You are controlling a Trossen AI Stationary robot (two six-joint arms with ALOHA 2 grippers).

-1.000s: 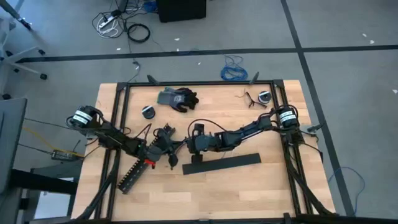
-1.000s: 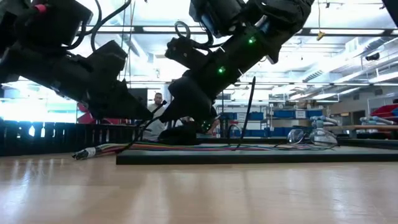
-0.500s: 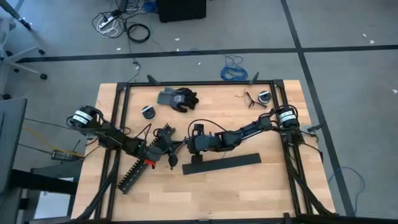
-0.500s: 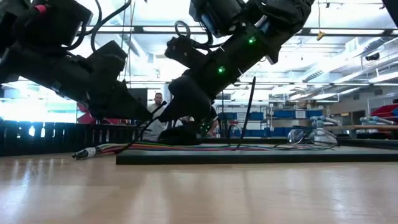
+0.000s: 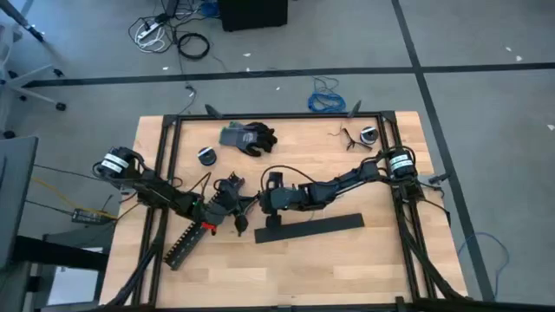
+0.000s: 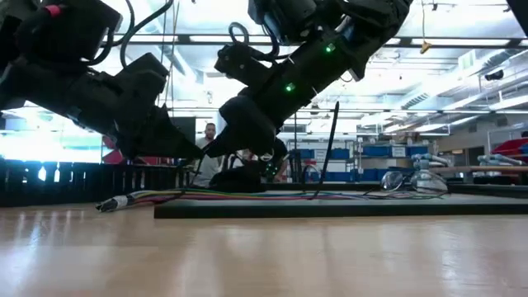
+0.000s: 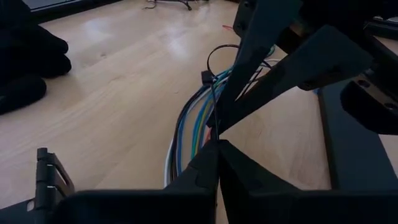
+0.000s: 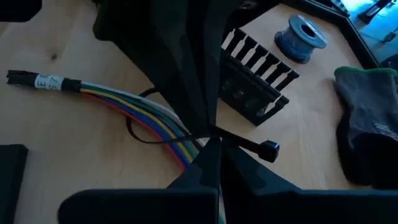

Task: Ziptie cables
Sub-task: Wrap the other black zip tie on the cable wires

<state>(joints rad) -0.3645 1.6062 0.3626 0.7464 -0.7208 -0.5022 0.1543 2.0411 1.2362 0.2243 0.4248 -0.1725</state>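
While lifting slightly since a second ago, right gripper (image 6: 216,148) still meeting left gripper (image 6: 191,150) mid-counter (image 5: 347,260), both jaws pinching the ziptie (image 8: 239,142) looping the cables (image 8: 137,112) lying there.

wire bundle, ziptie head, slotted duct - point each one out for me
wire bundle (image 8: 134,112), right wrist view, on the coloured wires past the labelled end.
ziptie head (image 8: 270,150), right wrist view, on the small square head at the strip's end.
slotted duct (image 8: 255,78), right wrist view, on its row of teeth.
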